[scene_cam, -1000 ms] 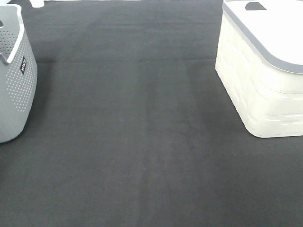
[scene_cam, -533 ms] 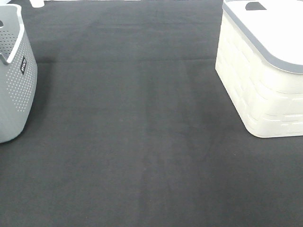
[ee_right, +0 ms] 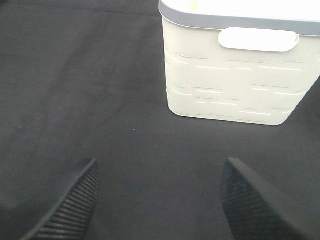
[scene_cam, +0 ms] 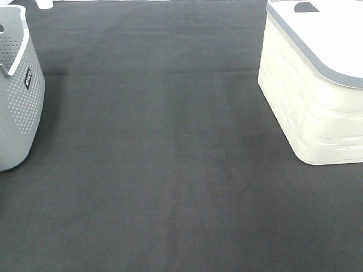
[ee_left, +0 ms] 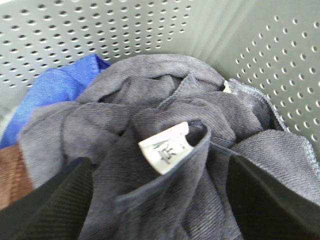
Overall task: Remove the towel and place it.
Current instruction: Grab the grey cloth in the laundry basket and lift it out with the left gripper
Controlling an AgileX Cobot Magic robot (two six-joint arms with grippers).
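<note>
In the left wrist view, the greyish-blue towel (ee_left: 165, 125) lies crumpled inside the grey perforated basket (ee_left: 100, 30), with a small white tag (ee_left: 165, 146) facing up. My left gripper (ee_left: 160, 200) is open, its two black fingers (ee_left: 55, 200) spread either side of the towel just above it. My right gripper (ee_right: 160, 200) is open and empty above the dark mat. Neither gripper shows in the exterior high view.
A blue cloth (ee_left: 55, 90) and a brown cloth (ee_left: 10, 175) lie beside the towel in the basket. The grey basket (scene_cam: 17, 90) stands at the left edge, a white basket (scene_cam: 317, 79) at the right, also in the right wrist view (ee_right: 240, 65). Dark mat (scene_cam: 170, 158) lies between them.
</note>
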